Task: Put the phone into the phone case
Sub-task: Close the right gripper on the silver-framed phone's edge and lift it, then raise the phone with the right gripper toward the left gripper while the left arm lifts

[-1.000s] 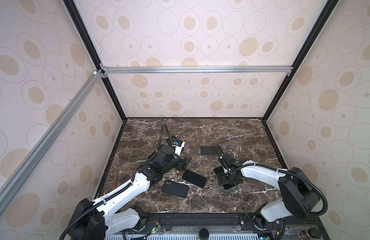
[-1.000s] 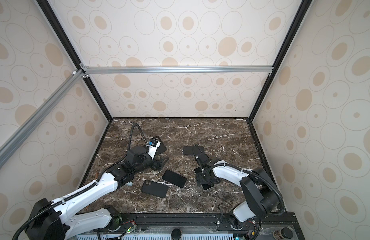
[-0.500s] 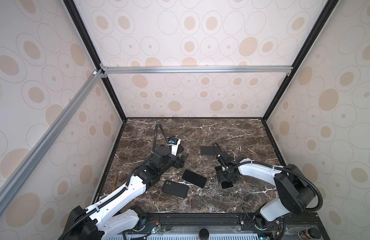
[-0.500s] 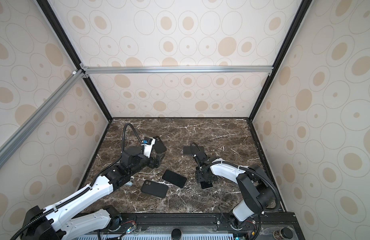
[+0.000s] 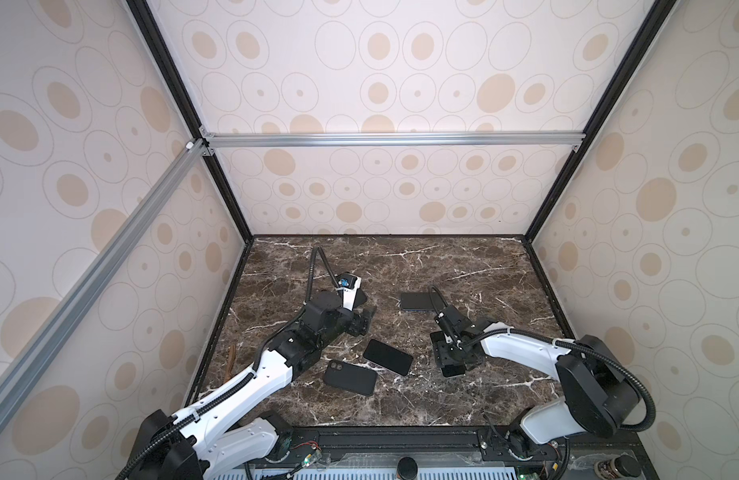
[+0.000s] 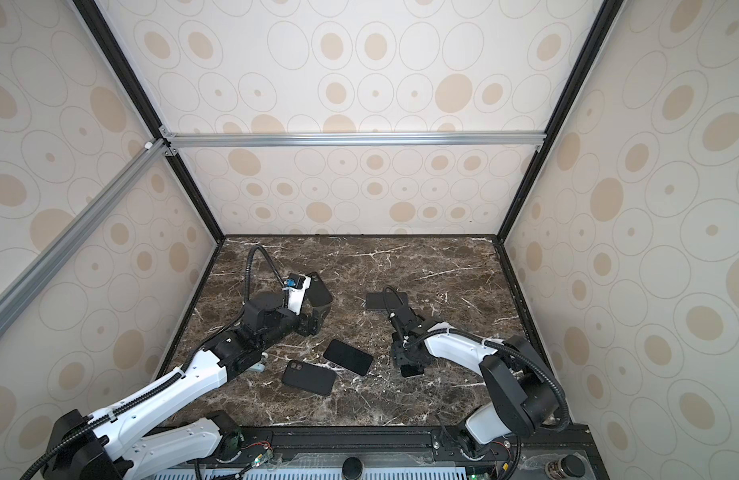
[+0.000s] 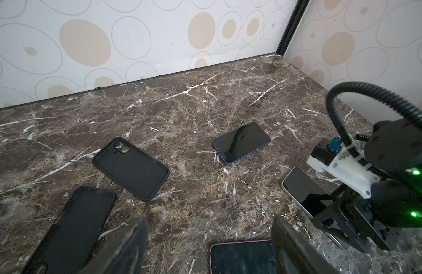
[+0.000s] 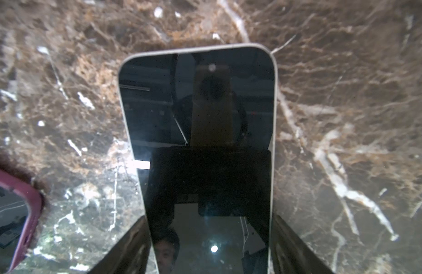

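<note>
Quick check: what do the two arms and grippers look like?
Left arm and right arm have white shells with black joints; each carries a black ribbed cable. Left gripper and right gripper are black, with white camera mounts.

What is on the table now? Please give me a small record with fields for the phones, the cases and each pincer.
table: brown marble
left pincer: open, holds nothing
right pincer: closed on silver phone, at its long edges
other phones: pink phone, blue phone, both flat, screen up
cases: empty case, open side up; second case beside it
silver phone in case: no
</note>
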`<control>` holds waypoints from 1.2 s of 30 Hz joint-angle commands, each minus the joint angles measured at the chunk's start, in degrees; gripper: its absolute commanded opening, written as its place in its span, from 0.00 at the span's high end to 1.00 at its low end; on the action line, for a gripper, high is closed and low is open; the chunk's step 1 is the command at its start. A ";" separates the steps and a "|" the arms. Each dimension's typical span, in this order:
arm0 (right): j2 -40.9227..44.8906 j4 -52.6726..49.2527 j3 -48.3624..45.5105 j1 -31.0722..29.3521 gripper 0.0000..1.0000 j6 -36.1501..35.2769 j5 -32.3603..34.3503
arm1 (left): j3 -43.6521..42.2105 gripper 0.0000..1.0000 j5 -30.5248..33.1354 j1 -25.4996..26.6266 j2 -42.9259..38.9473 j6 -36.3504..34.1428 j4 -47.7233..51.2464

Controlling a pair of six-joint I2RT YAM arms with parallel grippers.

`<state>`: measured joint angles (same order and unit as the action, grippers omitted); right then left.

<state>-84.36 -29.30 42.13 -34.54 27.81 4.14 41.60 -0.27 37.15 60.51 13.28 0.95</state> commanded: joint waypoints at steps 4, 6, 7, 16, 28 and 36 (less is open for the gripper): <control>4.69 2.02 -2.61 -0.21 0.62 1.01 1.69 | 3.69 0.19 0.89 0.38 0.53 -0.83 -0.89; 5.65 2.45 -3.02 -0.20 0.63 1.10 2.24 | 4.23 0.18 1.21 0.40 0.94 -1.43 -1.28; 5.97 2.56 -3.10 -0.18 0.64 1.09 2.36 | 4.48 0.18 1.39 0.37 1.09 -1.65 -1.42; 11.74 3.33 -3.26 -1.76 0.65 -1.06 5.70 | 7.67 0.18 0.39 0.36 3.67 -0.68 -1.77; 23.16 11.63 -1.91 -3.33 0.64 -14.19 4.88 | 30.07 0.20 -11.73 0.14 18.29 4.52 15.09; 26.41 19.94 -0.24 -3.48 0.64 -21.07 -2.92 | 44.78 0.24 -31.29 0.12 30.69 9.54 23.17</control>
<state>-59.44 -15.68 39.16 -37.56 10.90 4.73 83.09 -21.43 37.08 89.14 20.14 18.44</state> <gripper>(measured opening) 0.724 0.766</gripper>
